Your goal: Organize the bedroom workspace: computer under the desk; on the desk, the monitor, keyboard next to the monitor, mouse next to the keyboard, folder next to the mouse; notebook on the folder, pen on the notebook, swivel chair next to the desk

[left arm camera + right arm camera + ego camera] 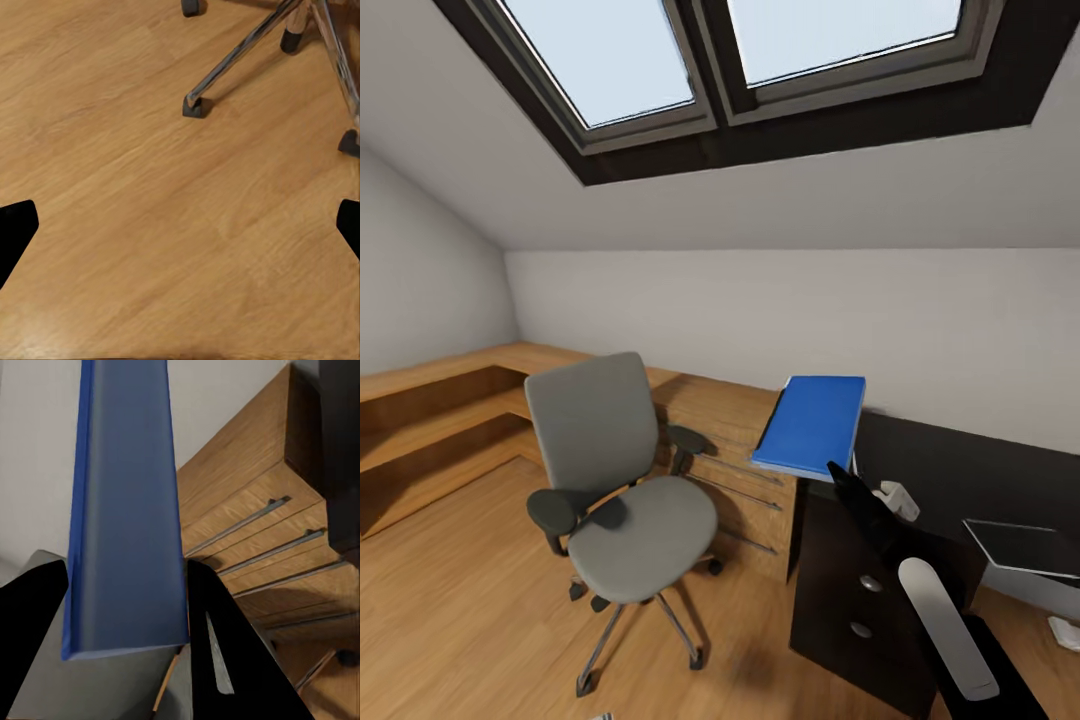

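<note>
Sloped grey bedroom wall and skylights behind. Flat bright blue folder (pixel 812 425) clamped at its near end by right gripper (pixel 124 607), long axis running away from fingers, held aloft above glossy black desk's (pixel 960 470) left end. Light wooden dresser (pixel 745 470) just beyond. Grey swivel chair (pixel 615 480) left, seat bare. Left gripper (pixel 180 225) spread wide over floor.

My right arm (pixel 945 625) is black, with a long white rounded panel running down its forearm and a small white fitting near the wrist. Its fingers (pixel 225 660) are flat, matte black and wedge-shaped, a thin sliver of the grey chair showing through a gap beside one. My left gripper's fingertips (pixel 16 232) are plain black, with angular corners.
</note>
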### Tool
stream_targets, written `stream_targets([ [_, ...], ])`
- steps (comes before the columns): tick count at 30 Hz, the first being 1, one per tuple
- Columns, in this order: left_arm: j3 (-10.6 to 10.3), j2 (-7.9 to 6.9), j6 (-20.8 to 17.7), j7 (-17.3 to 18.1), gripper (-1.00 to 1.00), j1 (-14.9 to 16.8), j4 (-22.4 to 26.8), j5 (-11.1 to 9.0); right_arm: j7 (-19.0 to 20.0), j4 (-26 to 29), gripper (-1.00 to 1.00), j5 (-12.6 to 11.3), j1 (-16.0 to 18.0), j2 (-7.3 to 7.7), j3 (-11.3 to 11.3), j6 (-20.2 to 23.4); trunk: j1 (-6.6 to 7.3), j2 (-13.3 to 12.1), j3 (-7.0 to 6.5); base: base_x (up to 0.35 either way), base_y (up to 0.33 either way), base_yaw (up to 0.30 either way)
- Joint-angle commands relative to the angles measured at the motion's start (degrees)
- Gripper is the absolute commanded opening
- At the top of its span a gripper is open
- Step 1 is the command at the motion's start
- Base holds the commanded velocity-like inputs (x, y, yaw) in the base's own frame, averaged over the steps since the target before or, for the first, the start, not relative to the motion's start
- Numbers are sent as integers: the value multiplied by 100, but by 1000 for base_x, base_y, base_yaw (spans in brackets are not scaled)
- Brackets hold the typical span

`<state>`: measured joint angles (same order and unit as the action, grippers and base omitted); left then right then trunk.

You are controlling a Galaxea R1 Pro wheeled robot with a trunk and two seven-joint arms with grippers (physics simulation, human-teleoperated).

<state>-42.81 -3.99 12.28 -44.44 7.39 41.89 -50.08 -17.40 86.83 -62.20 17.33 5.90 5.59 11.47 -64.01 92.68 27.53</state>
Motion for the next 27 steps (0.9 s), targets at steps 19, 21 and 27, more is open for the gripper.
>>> stream_targets([
  [19,506,71,-780,1784,100,16,-1190,-119,-60,-96,-100,-55,4,12,-5,-250,418,-760,-320,-1,0,-130],
  [21,573,114,-829,1830,100,17,-1218,-101,-55,-269,-100,-56,7,9,-7,-250,462,-840,-356,0,0,0],
  [27,579,161,-806,1834,100,17,-1234,-94,-46,-362,-100,-56,5,16,-192,-248,594,-1080,-464,0,0,-176],
])
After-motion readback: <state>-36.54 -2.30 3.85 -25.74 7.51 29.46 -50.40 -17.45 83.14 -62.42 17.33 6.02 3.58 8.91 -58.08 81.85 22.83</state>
